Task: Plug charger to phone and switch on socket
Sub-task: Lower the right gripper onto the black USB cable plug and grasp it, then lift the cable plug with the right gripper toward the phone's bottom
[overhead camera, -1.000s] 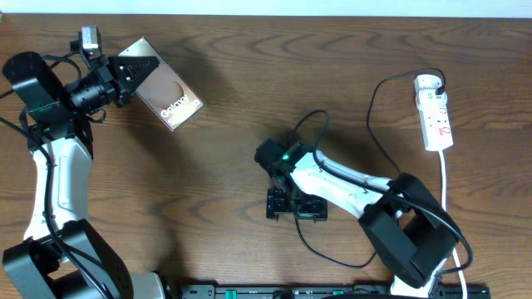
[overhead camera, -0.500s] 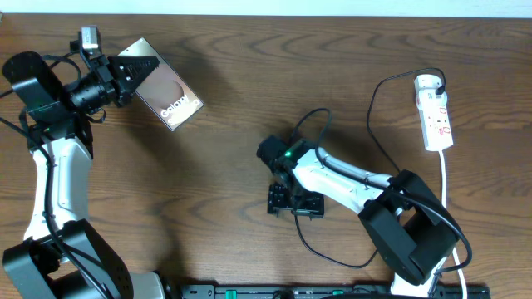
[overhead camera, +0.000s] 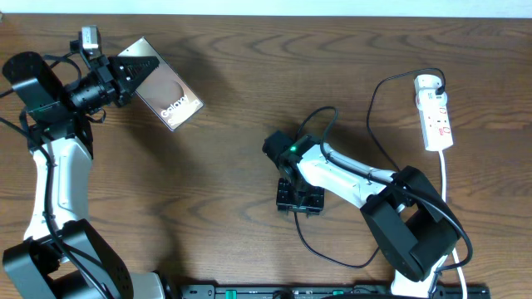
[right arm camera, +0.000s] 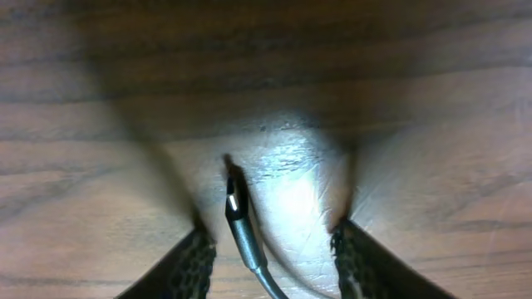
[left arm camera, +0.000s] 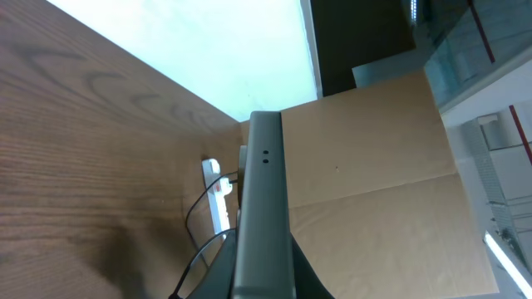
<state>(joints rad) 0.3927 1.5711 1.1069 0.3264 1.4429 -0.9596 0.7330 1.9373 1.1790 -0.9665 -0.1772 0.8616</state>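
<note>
The phone (overhead camera: pixel 166 93), a light bronze slab with white lettering, is held off the table at the upper left, my left gripper (overhead camera: pixel 125 79) shut on one end of it. In the left wrist view its grey edge (left arm camera: pixel 264 199) rises between the jaws of the left gripper (left arm camera: pixel 264 278). The charger (overhead camera: pixel 371 116) is a thin black cable looping from the socket (overhead camera: pixel 435 112) to mid-table. Its plug tip (right arm camera: pixel 236 209) lies on the wood between the fingers (right arm camera: pixel 189 266) of my right gripper (right arm camera: pixel 273 239), which stand apart on either side without touching it. In the overhead view the right gripper (overhead camera: pixel 299 199) points down at the table.
The socket's white cord (overhead camera: pixel 445 178) runs down the right side towards the front edge. The socket (left arm camera: pixel 218 208) also shows in the left wrist view, with a cardboard box (left arm camera: pixel 374 183) behind it. A black rail (overhead camera: pixel 332 291) lies along the front edge.
The right gripper has shifted slightly to the right over the plug tip and its jaws have narrowed. The left arm and the phone have not moved.
</note>
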